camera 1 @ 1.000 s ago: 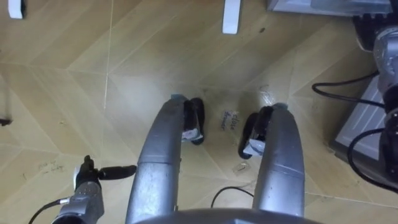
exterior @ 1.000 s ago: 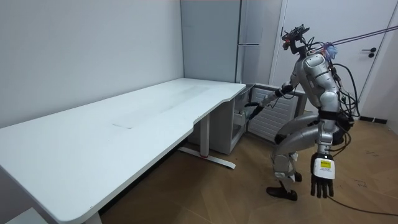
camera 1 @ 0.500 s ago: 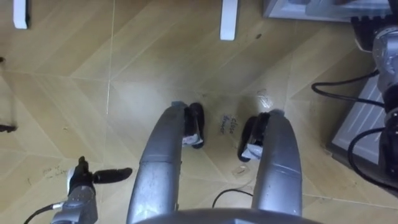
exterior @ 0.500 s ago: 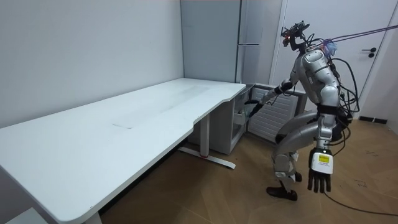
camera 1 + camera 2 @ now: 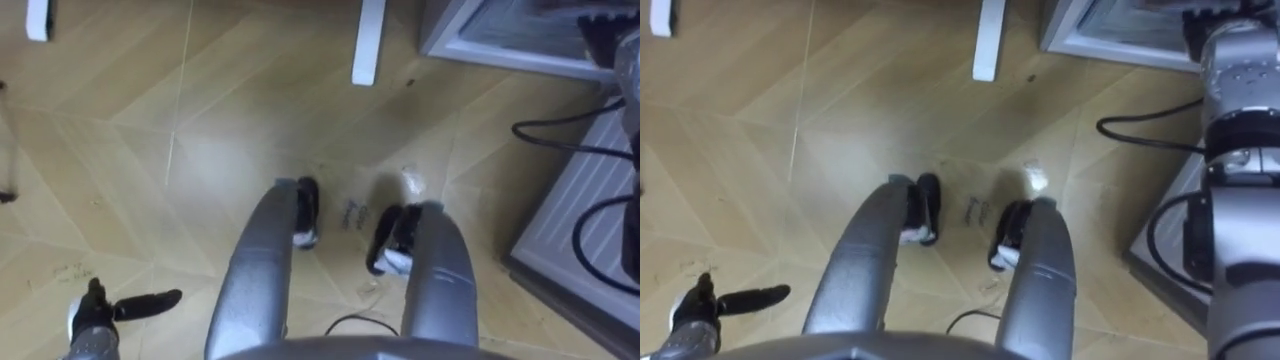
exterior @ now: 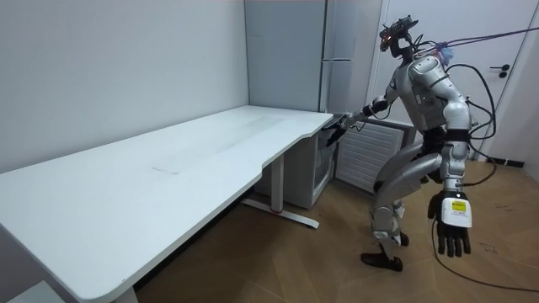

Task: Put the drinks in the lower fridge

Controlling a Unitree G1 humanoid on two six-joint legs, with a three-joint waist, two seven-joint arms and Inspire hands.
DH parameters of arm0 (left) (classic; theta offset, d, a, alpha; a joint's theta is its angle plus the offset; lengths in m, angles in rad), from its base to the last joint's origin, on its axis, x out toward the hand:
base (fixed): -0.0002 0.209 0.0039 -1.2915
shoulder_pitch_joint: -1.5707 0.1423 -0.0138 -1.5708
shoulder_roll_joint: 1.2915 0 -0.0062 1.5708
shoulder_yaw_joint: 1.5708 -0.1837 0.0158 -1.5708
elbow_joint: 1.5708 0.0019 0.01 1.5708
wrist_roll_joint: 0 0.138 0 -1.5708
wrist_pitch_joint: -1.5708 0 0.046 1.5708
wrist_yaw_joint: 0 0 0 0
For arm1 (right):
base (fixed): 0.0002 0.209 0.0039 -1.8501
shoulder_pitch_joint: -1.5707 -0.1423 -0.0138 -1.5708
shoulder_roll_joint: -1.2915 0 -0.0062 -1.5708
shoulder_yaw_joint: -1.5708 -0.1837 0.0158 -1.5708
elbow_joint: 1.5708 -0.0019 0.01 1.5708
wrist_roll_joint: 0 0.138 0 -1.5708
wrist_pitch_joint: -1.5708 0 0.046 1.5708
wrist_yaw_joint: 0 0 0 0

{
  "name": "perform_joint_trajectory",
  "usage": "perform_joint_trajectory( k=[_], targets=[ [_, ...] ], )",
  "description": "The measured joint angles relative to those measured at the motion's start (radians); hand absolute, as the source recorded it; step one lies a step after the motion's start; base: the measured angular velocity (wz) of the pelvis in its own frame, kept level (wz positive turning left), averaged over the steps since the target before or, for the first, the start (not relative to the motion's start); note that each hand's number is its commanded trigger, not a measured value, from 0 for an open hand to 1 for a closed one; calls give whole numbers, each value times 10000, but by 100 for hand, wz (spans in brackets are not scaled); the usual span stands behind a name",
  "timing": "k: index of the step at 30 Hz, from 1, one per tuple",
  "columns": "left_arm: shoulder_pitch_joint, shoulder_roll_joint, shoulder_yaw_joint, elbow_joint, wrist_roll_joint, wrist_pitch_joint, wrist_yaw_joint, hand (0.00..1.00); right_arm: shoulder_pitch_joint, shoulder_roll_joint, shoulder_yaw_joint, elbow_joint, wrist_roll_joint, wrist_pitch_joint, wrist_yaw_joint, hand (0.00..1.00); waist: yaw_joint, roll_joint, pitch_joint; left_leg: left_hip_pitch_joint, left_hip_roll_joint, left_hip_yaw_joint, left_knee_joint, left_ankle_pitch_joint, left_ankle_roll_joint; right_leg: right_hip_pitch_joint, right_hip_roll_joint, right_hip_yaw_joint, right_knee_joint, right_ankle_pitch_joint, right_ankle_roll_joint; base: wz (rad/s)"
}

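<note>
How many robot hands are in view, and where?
2. The left hand hangs open at the robot's side; the right hand reaches out to the desk corner by the fridge.

The tabletop point(image 6: 168, 160) is plain white. Under it the floor point(image 5: 200, 150) is honey-tan wood laid in herringbone. Beyond the tabletop's far end the fridge point(image 6: 341, 34) is pale grey, its lower door point(image 6: 366, 156) white with fine horizontal ribs. The left robot hand point(image 6: 455, 229) is black.
</note>
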Motion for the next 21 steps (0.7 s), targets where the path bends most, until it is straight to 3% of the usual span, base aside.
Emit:
perform_joint_trajectory(
  k=[9, 14, 21],
  targets=[
    [374, 57, -30, -196, -83, 212, -179, 0, -1, 8, 7, 195, 83, -382, 257, 0, 340, -7, 17, 107, -160, -112, -399, 461, -148, 87, -159, -204, -12, 47, -137, 11],
    [425, 57, -73, -320, -80, 368, -194, 0, 0, 117, 274, 412, 53, -386, 590, 0, 607, 52, 66, 104, -157, -590, -554, 674, -432, 330, -133, -736, -151, 36, -447, 17],
    [470, 65, -82, -332, -92, 367, -193, 0, 23, 140, 420, 594, 43, -593, 764, 0, 760, 146, 130, 58, -171, -913, -686, 832, -667, 432, -165, -1123, -194, -46, -661, 11]
  ],
)
